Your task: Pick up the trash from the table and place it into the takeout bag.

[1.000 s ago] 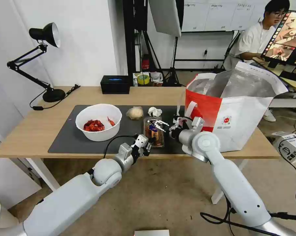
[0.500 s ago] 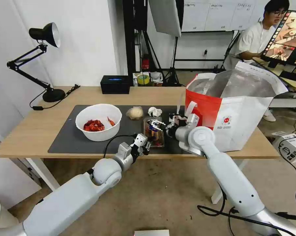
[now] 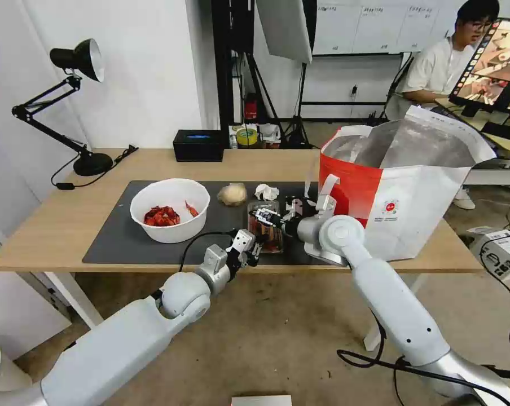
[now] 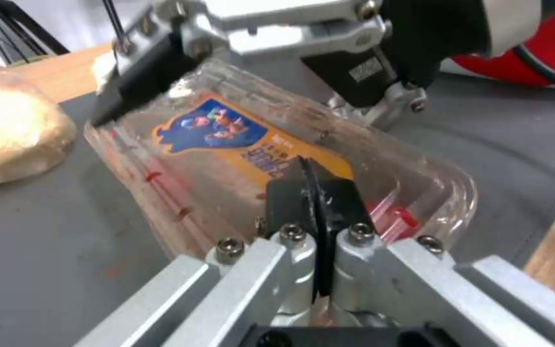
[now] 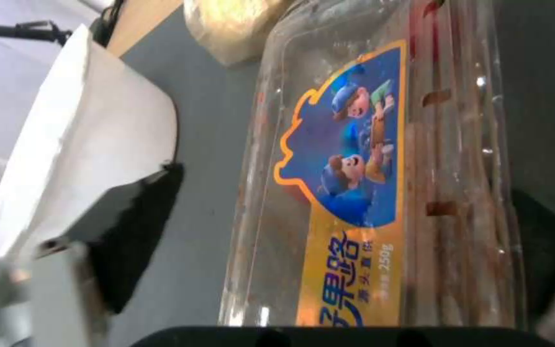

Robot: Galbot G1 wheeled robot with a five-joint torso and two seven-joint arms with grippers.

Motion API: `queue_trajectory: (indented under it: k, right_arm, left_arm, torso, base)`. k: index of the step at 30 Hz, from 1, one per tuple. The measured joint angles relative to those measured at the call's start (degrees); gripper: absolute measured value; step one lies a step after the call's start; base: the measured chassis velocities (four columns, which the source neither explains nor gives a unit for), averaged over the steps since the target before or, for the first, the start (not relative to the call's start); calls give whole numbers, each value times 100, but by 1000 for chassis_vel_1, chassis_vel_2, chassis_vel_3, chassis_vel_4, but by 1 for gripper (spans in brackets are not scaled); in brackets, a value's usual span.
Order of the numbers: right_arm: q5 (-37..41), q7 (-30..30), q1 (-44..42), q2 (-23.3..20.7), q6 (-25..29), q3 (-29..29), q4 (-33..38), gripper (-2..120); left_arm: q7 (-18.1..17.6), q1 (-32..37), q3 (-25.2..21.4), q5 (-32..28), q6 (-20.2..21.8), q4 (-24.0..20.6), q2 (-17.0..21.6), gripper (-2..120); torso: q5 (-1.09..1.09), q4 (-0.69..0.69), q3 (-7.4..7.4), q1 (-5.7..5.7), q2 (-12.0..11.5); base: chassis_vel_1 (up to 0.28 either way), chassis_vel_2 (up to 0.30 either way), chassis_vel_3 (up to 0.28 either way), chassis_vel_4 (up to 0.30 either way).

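The clear plastic tray (image 3: 264, 230) with a blue and orange label (image 4: 226, 132) lies on the dark grey mat (image 3: 119, 237), near the table's front edge. My left gripper (image 3: 253, 248) is shut on the tray's near rim, its fingers (image 4: 329, 202) pressed together. My right gripper (image 3: 266, 216) is open over the tray's far end, with one black finger (image 4: 138, 72) at each side. The white bowl (image 3: 170, 226) of red shells, the beige bun in clear plastic wrap and the tissue wad (image 3: 266, 192) sit on the mat. The red-and-white takeout bag (image 3: 413, 192) stands open at the right.
A black desk lamp (image 3: 77, 107) stands at the table's (image 3: 57, 225) back left corner. A black tissue box (image 3: 198, 145) sits at the back edge. The bag's white strap (image 3: 326, 189) hangs just behind my right wrist. A person sits at a desk far right.
My right gripper has come down a little over the tray's far end. My left gripper has stayed at the tray's near rim.
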Motion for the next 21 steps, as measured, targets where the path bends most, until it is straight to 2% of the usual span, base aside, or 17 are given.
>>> queue_trajectory:
  k: [6, 7, 10, 11, 14, 15, 17, 20, 21]
  right_arm:
    - [30, -185, 64, -18, -166, -40, -91, 69]
    - [30, -185, 64, -18, -166, -40, -91, 69]
    - [30, -161, 78, -37, -169, -40, -110, 52]
    - [30, -161, 78, -37, -169, -40, -110, 52]
    - [30, -115, 81, -64, -168, -20, -131, 37]
    - [30, -115, 81, -64, -168, -20, -131, 37]
    - [30, -104, 78, -76, -162, 1, -135, 27]
    - [30, -100, 72, -79, -157, 7, -135, 22]
    - [29, -96, 65, -79, -150, 13, -135, 16]
  left_arm:
    - [-12, 32, -25, -13, -24, -20, 45, 0]
    - [-12, 32, -25, -13, -24, -20, 45, 0]
    - [-12, 36, -42, -21, -30, -47, 65, 0]
    - [-12, 36, -42, -21, -30, -47, 65, 0]
    - [-11, 38, -49, -24, -46, -62, 72, 0]
    - [-11, 38, -49, -24, -46, -62, 72, 0]
    - [-8, 54, -56, -25, -66, -70, 78, 0]
    - [-7, 67, -67, -25, -70, -76, 83, 0]
    - [-4, 88, -84, -25, -73, -86, 95, 0]
  torso:
    - [0, 0, 0, 0, 0]
    - [0, 0, 0, 0, 0]
    - [0, 0, 0, 0, 0]
    - [0, 0, 0, 0, 0]
    - [0, 0, 0, 0, 0]
    - [0, 0, 0, 0, 0]
    - [0, 0, 0, 0, 0]
    - [0, 0, 0, 0, 0]
    - [0, 0, 0, 0, 0]
  base:
    - [0, 0, 0, 0]
    - [0, 0, 0, 0]
    - [0, 0, 0, 0]
    - [0, 0, 0, 0]
    - [0, 0, 0, 0]
    - [0, 0, 0, 0]
    - [0, 0, 0, 0]
    - [0, 0, 0, 0]
    - [0, 0, 0, 0]
